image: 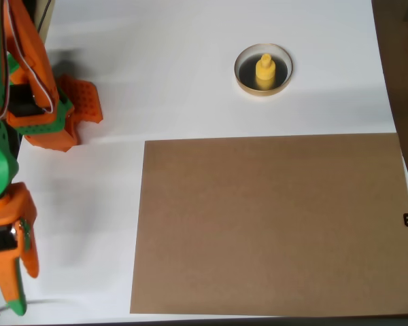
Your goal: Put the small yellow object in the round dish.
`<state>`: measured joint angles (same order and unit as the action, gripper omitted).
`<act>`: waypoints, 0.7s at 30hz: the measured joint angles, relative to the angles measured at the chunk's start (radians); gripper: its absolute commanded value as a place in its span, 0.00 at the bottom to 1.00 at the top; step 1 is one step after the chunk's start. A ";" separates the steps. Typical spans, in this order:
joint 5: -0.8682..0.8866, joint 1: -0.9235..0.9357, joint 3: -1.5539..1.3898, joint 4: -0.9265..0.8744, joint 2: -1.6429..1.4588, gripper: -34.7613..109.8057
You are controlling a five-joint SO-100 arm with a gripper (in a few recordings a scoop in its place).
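- While the small yellow object point(264, 70) stands upright inside the round dish point(245, 80), the orange and green arm sits folded at the left edge of the overhead view, well apart from both.
- The yellow piece rests on the dish's black floor, slightly right of its middle, its knob pointing up toward the camera; the tan rim rings it on all sides.
- From the fingers point(81, 109), the dish lies to the right and much farther up the picture, across a stretch of bare white desk point(156, 68).
- The orange fingers hold nothing; they are part open.
- A large brown sheet point(272, 224) covers the near right part of the desk; its far edge runs below the dish without touching it.
- Judged from how things lie, the placement looks done: the object is in the dish and the arm is clear of it.
- Any further move would be a reach up the picture and to the right along the far strip of white desk, above the brown sheet, and none seems called for.
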<state>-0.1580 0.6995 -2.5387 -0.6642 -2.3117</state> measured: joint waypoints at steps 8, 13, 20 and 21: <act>0.012 0.015 -0.114 0.015 -0.087 0.42; 0.005 -0.028 -0.314 -0.035 -0.457 0.42; 0.003 -0.109 -0.440 -0.238 -0.922 0.40; 0.002 -0.117 -0.440 -0.249 -0.934 0.38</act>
<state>-0.1565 0.5829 -2.9790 -0.9127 -3.2459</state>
